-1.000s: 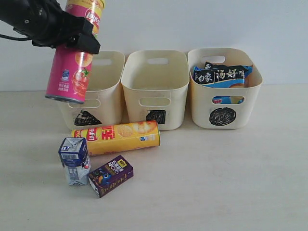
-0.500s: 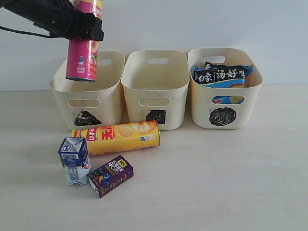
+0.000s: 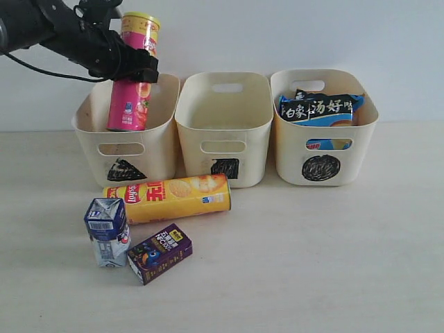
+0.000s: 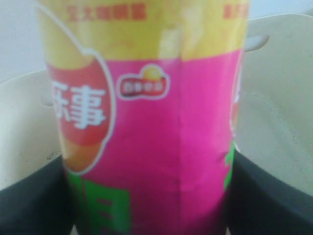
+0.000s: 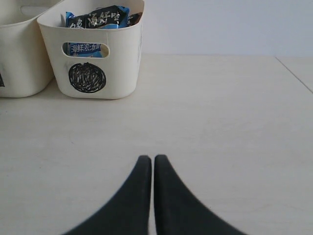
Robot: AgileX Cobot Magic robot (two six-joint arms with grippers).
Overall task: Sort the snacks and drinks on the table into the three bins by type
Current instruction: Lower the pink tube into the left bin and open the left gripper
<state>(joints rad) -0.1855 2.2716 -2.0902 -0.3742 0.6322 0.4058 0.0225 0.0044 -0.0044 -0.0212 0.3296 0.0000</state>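
The left gripper (image 3: 136, 66), clamped on the pink tube (image 3: 129, 104), should sink it fully into the triangle bin (image 3: 157, 151) before letting go; the right gripper (image 5: 148, 169) sits pressed together.

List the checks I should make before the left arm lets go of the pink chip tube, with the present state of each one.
1. Grip: the left end effector clamps the pink tube from both sides. Ok.
2. Right bin: the tube's lower end is below the rim of the triangle bin. Ok.
3. Bottom resting on the bin floor: hidden by the bin wall. Cannot tell.
4. Tube upright: it leans a little. Not ok.
5. Other arm clear: the right end effector is shut and empty, over the table, away from this bin. Ok.
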